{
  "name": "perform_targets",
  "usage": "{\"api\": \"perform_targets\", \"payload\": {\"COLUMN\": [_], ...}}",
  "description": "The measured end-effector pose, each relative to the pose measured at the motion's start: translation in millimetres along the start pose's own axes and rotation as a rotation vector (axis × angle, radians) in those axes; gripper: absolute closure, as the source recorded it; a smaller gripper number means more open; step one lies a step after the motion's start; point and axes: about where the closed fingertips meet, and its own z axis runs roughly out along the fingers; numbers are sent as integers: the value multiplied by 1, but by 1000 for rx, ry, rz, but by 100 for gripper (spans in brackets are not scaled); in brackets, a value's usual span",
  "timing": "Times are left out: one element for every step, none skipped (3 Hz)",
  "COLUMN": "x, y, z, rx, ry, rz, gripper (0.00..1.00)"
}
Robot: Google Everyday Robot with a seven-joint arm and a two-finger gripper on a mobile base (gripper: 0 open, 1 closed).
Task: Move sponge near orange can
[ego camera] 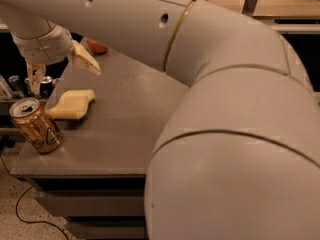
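The pale yellow sponge [72, 104] lies flat on the grey table [125, 119] at the left, just behind and right of the orange can [36, 125], which stands upright near the table's front left corner. My gripper [57, 69] hangs above the sponge, lifted clear of it. Its two cream fingers are spread apart: one finger [84, 59] points right, the other finger [34, 79] points down at the left. Nothing is between them.
A red apple [96, 46] sits at the far edge of the table behind the gripper. Small silver cans [45, 84] stand off the table's left side. My large arm [210, 109] fills the right half of the view.
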Motion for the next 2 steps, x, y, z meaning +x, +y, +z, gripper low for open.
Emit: {"api": "perform_targets", "payload": {"x": [0,-1], "y": [0,-6], "z": [0,-3], "rx": [0,-4], "ry": [0,-3], "rz": [2,9], "gripper": [0,0]}}
